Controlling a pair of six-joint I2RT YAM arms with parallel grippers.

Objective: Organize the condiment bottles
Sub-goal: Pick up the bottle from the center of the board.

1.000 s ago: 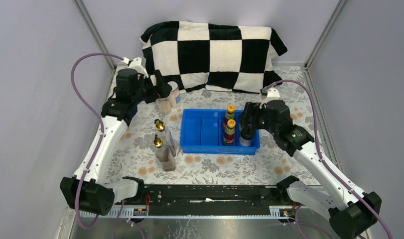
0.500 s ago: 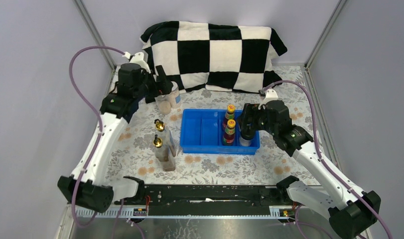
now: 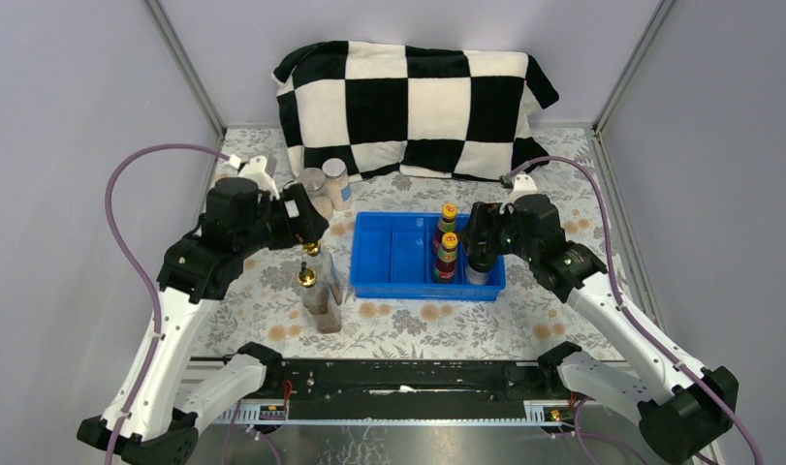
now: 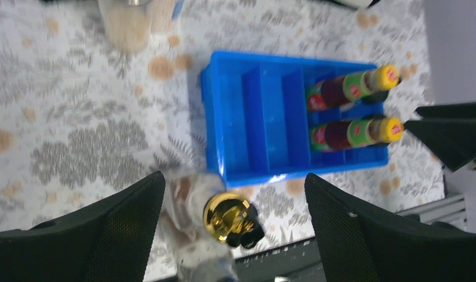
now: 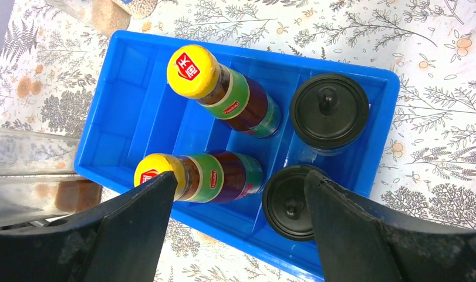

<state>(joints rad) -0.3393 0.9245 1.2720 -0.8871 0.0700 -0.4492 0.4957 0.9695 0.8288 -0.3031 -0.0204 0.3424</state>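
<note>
Two red-brown sauce bottles with yellow caps [image 3: 447, 242] [image 5: 222, 89] and two black-capped shakers [image 5: 328, 109] [image 5: 290, 202] stand in the right compartments of the blue tray [image 3: 389, 254]. Two clear gold-topped bottles [image 3: 319, 291] stand on the cloth left of the tray. One gold top [image 4: 229, 218] shows between my open left gripper's fingers [image 4: 230, 229], not touching them. Two grey-lidded jars [image 3: 326, 187] stand near the pillow. My right gripper [image 5: 235, 229] is open above the tray's near right corner, holding nothing. My left gripper [image 3: 306, 231] hovers above the gold-topped bottles.
A black-and-white checked pillow [image 3: 413, 102] lies at the back. The tray's left compartments [image 5: 135, 106] hold nothing. Grey walls close in left and right. A black rail [image 3: 398, 378] runs along the near edge.
My left arm has swung from the jars at the back toward me and now hovers over the gold-topped bottles. The right arm has barely moved.
</note>
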